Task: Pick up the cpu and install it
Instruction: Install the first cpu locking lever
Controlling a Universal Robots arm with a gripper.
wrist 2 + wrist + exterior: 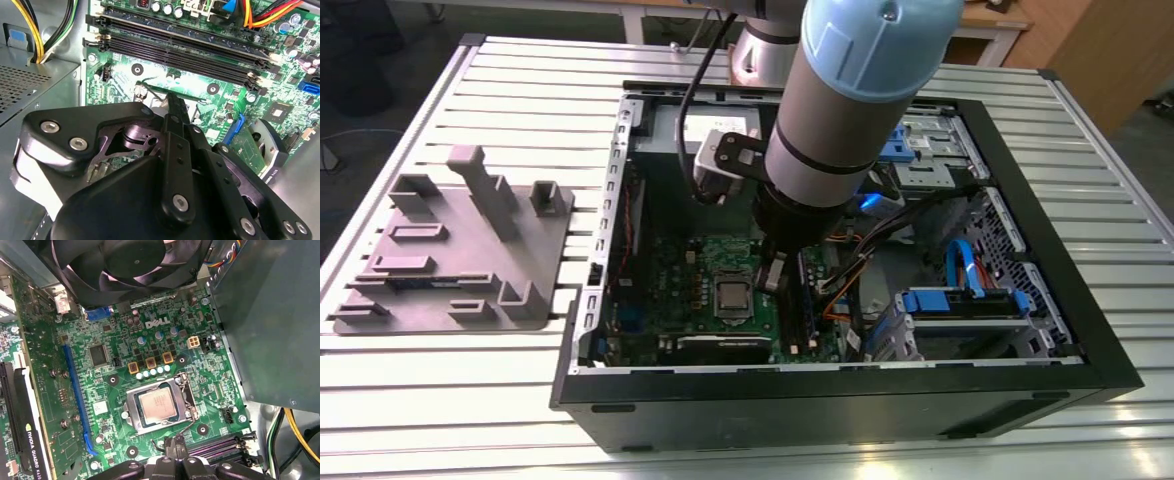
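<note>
One cpu (158, 405) seated in the socket (131, 405) on the board (165, 335), in the case (854, 400) on the table (454, 400) | pincer (176, 444) just beside the socket, holding nothing, fingers seemingly together, though partly hidden | grey fixture (454, 250) well apart on the table.

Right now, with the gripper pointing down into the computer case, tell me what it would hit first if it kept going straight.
Probably the motherboard, at the near edge of the socket frame around the cpu. The gripper points just beside the seated chip, near the memory slots. Depth is uncertain.
</note>
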